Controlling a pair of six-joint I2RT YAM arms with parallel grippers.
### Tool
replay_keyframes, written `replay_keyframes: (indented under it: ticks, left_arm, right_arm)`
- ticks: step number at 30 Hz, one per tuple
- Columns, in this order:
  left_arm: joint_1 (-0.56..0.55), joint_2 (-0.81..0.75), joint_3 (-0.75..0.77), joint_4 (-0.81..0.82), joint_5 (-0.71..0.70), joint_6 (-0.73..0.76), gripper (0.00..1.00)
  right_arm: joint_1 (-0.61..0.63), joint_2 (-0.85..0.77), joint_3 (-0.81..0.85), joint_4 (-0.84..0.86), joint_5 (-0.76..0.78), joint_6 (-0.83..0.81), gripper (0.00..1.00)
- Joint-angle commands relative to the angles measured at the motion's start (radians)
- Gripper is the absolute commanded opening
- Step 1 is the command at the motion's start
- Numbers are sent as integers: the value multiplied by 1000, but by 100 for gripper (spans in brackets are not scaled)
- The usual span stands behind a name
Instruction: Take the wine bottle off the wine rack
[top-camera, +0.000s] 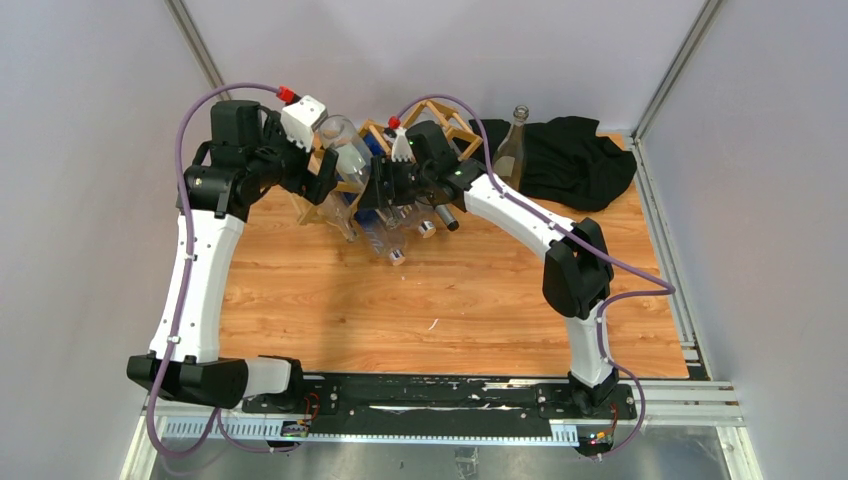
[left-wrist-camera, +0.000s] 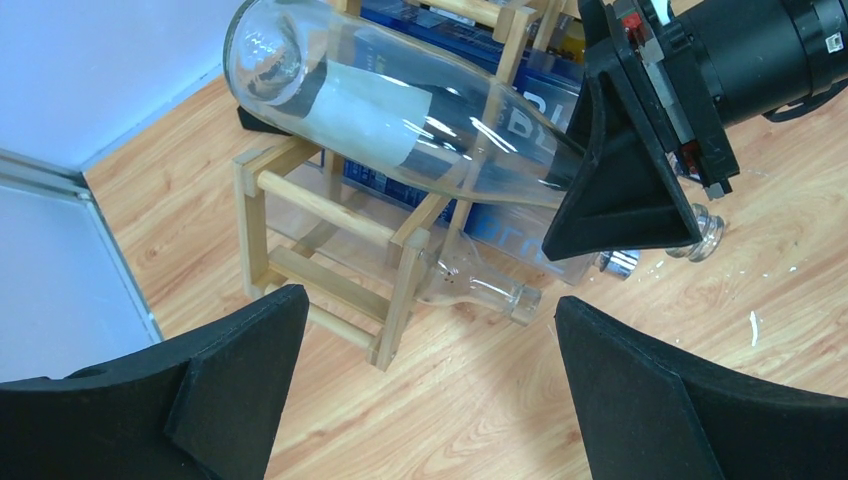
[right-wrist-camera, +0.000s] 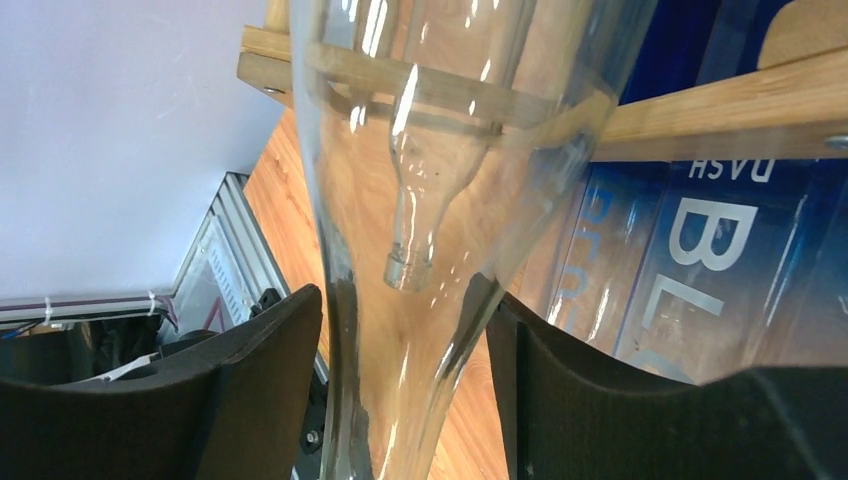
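While left fingers gape, right fingers close in around the racked wine bottle

A robot test lab: white panel walls in aluminium framing enclose a wood-grain table left, right and far

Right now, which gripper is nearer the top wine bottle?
Right. The right gripper has its jaws closing in on both sides of the wine bottle neck; the left gripper hangs open, short of the wine rack.
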Motion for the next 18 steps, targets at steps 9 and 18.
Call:
replay_keyframes:
  ticks: [9, 18]
  left_arm:
    - [9, -35, -24, -8, 11, 31, 100]
    - [8, -35, -38, -6, 19, 64, 100]
  right_arm:
    - [-11, 9, -43, 74, -91, 69, 62]
    - [-18, -16, -55, 108, -125, 89, 8]
